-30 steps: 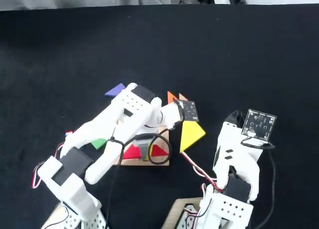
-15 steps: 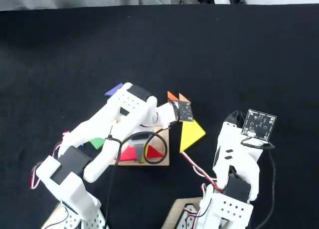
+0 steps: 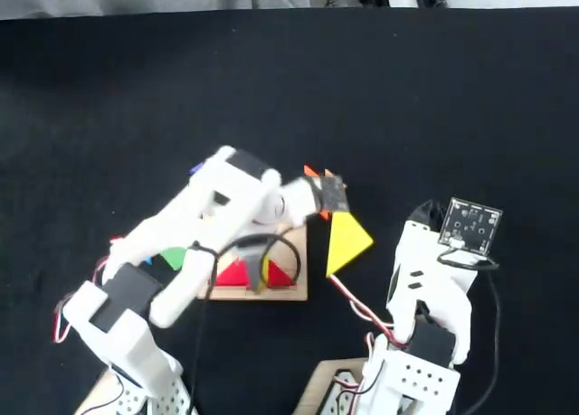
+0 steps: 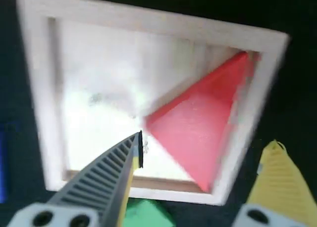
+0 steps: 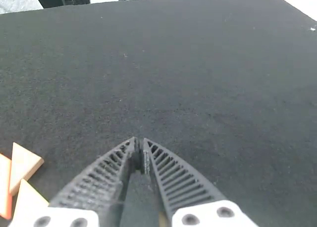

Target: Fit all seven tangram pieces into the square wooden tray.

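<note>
left tool [image 4: 207, 141]: spread wide and holding nothing; it hangs low inside the tray, pointing down at the tray's floor.
fingers of the left tool [image 4: 106, 182]: the ribbed grey one, yellow along its inner edge, has its tip over bare wood. The other shows a yellow face and stands well apart from it, out past the red triangle, over the tray's rim.
red triangle [image 4: 203, 133]: lies flat in the tray between those two fingers, its long side against one wall and its point close to the grey fingertip.
tray [image 4: 148, 24]: square, pale wood, directly beneath the left tool; around the red triangle its floor is bare wood.
green piece [image 4: 143, 213]: on the worktop just outside the tray's rim, on the wrist side of the left tool, partly under the left arm in the high view.
yellow triangle [image 3: 346, 239]: on the worktop just beside the tray, between the left tool and the right arm.
orange piece [image 3: 312, 172] and tan piece [image 5: 25, 165]: close together on the worktop beyond the yellow triangle. They are near the left arm's wrist, and ahead of the right tool, off to one side.
blue piece [image 3: 194, 169]: farther from the left tool than the green piece, peeking out from behind the left arm.
right tool [image 5: 139, 155]: pinched together at the tips with nothing between them, over bare black cloth, well apart from the tray.
worktop [image 3: 407, 89]: black and matt, carrying the tray and the loose pieces.
</note>
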You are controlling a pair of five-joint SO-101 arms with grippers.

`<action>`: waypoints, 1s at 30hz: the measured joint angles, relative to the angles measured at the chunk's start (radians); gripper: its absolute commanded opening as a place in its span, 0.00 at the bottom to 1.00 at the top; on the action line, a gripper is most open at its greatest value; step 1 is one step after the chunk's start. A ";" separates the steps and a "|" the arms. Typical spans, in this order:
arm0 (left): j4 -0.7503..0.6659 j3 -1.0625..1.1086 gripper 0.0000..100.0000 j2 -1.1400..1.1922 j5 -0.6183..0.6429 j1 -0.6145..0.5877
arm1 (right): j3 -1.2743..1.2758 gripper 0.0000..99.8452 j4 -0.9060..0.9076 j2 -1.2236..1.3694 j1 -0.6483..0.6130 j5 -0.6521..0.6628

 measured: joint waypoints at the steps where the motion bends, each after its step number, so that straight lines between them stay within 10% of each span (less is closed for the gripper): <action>1: -0.017 -0.020 0.37 0.000 0.011 -0.018 | 0.000 0.01 0.000 0.000 0.000 0.000; 6: -0.133 -0.104 0.37 0.000 0.187 -0.133 | 0.000 0.01 0.000 0.000 0.000 0.000; 30: -0.269 -0.071 0.37 0.127 0.100 -0.199 | 0.000 0.01 0.000 0.000 0.000 0.000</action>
